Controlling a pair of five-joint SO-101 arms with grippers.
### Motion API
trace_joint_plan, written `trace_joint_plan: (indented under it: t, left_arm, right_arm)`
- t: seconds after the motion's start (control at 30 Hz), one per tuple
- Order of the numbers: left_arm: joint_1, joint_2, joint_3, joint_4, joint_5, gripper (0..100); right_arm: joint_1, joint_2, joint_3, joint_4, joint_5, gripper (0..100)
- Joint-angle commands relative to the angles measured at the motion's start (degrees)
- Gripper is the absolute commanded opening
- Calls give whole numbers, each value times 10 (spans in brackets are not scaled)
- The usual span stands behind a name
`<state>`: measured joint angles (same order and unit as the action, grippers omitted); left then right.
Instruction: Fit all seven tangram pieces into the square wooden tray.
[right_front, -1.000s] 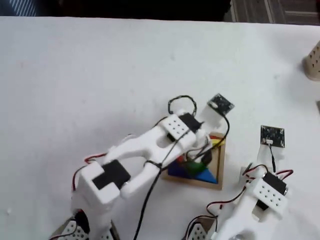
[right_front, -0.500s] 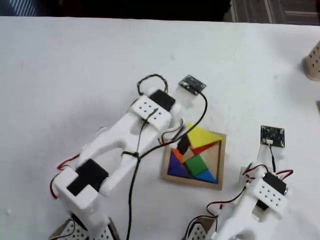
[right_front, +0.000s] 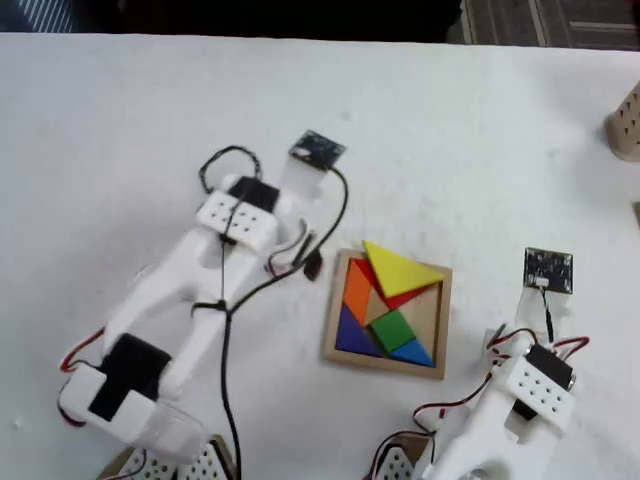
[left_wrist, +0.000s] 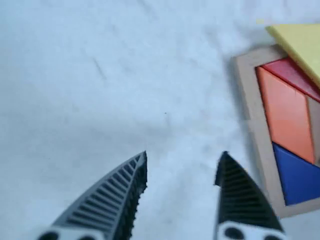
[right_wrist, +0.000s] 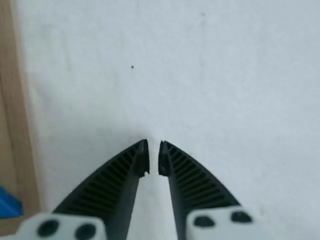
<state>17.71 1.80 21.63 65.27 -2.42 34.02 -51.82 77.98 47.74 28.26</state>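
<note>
The square wooden tray (right_front: 331, 322) lies right of the table's middle. It holds a yellow triangle (right_front: 401, 270), orange (right_front: 357, 291), red (right_front: 397, 298), green (right_front: 393, 328) and blue (right_front: 356, 337) pieces. The yellow triangle's (left_wrist: 300, 43) corner lies over the tray's rim (left_wrist: 250, 105). My left gripper (left_wrist: 183, 156) is open and holds nothing, just left of the tray over bare table; the high view shows it too (right_front: 310, 262). The right gripper (right_wrist: 152, 151) is shut on nothing, low over the table beside the tray's right rim (right_wrist: 9, 100). The right arm (right_front: 530, 388) sits at the tray's lower right.
A light wooden object (right_front: 627, 124) stands at the far right edge. The table's back edge runs along the top of the high view. Open white tabletop lies to the left and behind the tray.
The left arm has swung from over the tray back to the left, uncovering the pieces. The right arm has kept still.
</note>
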Motion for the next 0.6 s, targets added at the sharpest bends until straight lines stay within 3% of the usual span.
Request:
trace_joint_plan:
  t: [0.0,0.1,0.2,0.4,0.5,0.57]
  left_arm:
    - [-37,-45,47,-114,-5,88]
    - [-51,-44,50,-129,-3,16]
    - [-54,-43,52,-128,-1,24]
    - [-56,-37,54,-126,-1,24]
    - [-86,-38,52,-126,4,24]
    - [-122,-38,50,-128,47,24]
  right_arm:
    - [-36,-8,-40,-4,-3,15]
    - [-59,-7,-97,45,-3,19]
    - [-99,-2,-147,75,-11,18]
    - [-204,-2,-189,75,-65,18]
    - [-246,-1,-193,42,-68,18]
    - [-262,5,-194,18,-68,18]
